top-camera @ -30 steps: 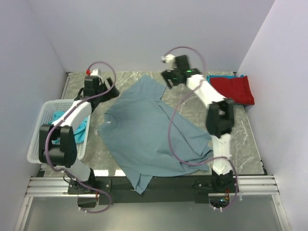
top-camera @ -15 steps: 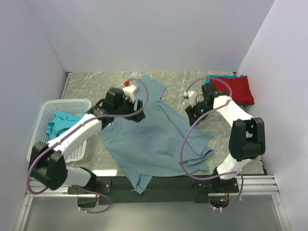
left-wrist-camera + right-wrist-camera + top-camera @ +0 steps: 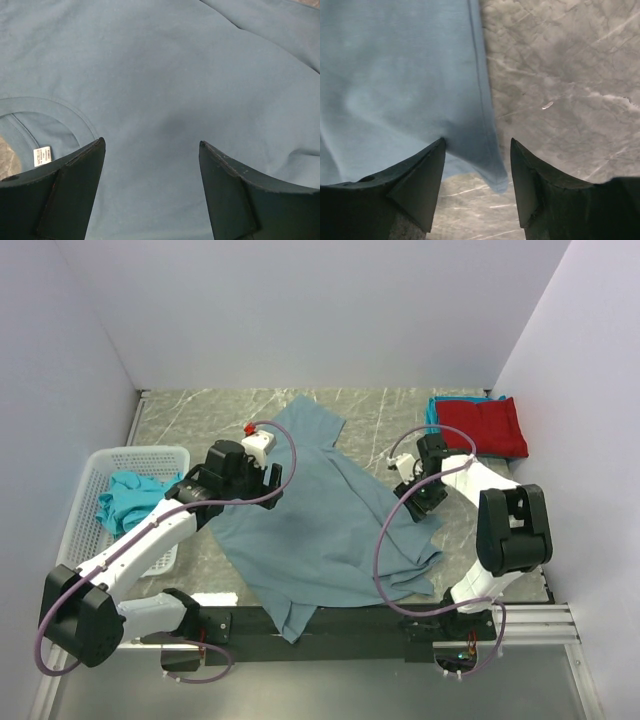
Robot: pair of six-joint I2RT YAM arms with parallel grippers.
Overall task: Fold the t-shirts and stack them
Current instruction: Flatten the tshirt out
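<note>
Marble table (image 3: 200,415) is walled at the back and both sides. Blue-grey t-shirt (image 3: 320,530) is spread crumpled across the table's middle, one sleeve hanging past the near edge between the arm bases and its far part reaching toward the back wall. White basket (image 3: 90,465) is set at the left edge, with a teal t-shirt (image 3: 125,498) bunched inside. Red t-shirt (image 3: 485,425) is seen folded in the far right corner, with a strip of teal fabric (image 3: 432,410) showing beneath it; that is judged to be the stack.

Step in hand is judged as flattening the blue-grey shirt before folding; no fold is made yet.

Left gripper (image 3: 150,145) is held open over the chest fabric beside the collar (image 3: 65,107), nothing pinched. Right gripper (image 3: 477,145) is also open, with jaws straddling the hemmed edge (image 3: 480,90) at the shirt's right side, not clamped.

Next move likely calls for the right jaws to be closed on fabric and the shirt pulled flat. Bare table is available at far left and between shirt and stack. The overhanging sleeve should be drawn back onto the table.
</note>
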